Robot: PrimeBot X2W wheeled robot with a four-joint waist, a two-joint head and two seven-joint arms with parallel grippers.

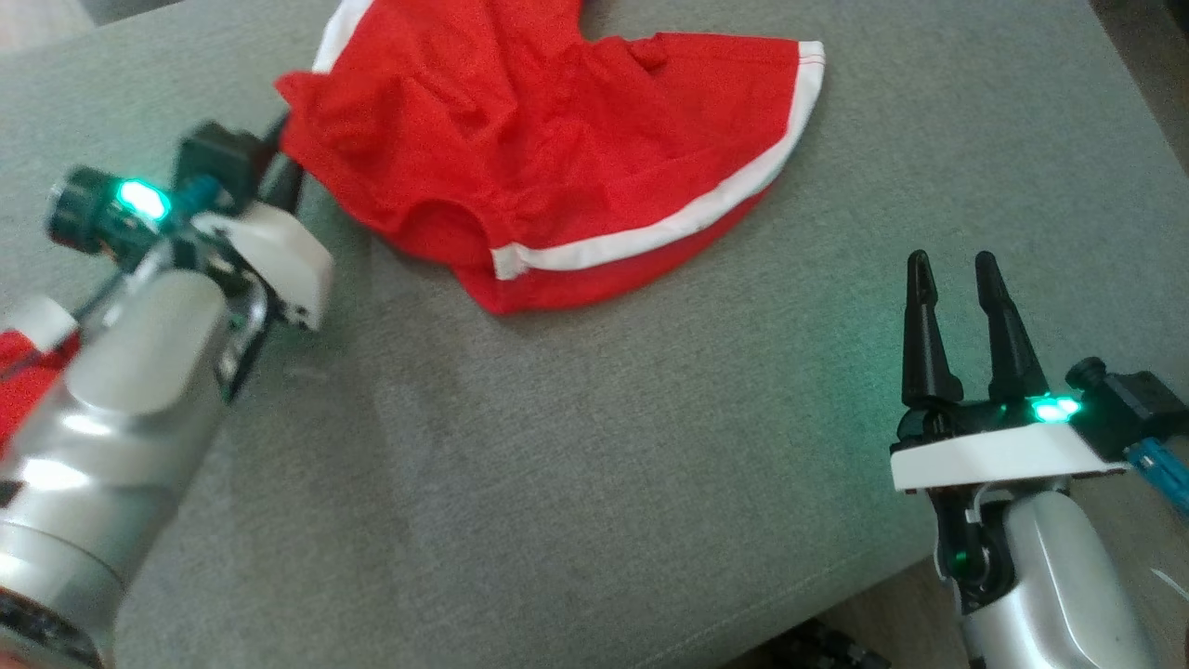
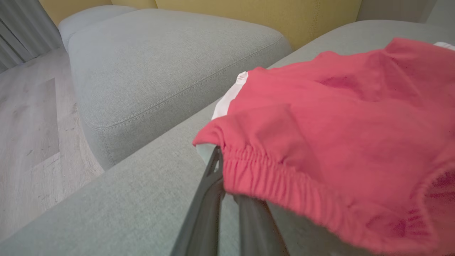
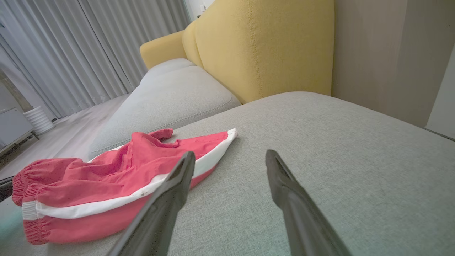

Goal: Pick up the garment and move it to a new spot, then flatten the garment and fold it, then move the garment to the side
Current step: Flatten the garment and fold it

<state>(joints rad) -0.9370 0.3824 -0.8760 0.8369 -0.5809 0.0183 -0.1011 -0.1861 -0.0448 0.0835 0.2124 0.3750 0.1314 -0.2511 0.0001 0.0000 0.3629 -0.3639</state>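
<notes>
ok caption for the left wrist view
Left gripper shut on the waistband of red shorts on a grey sofa

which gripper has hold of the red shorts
The left gripper: its jaws are shut on a corner of the shorts, while the right gripper stands open, clear of them.

Sofa seat (image 1: 594, 483) bare near & right: wide lane btw garment (image 1: 557, 158) and right pincer (image 1: 957, 279), fingers apart. Garment heaps far-centre, blocks that patch. Left arm (image 1: 139, 372) slants over near-left, left pincer (image 2: 217, 158) clamped on garment's left edge. Yellow backrest (image 3: 263, 53) walls far side. Second cushion (image 3: 177, 89) sits far-left beyond garment. Seat drops off near-right.
</notes>
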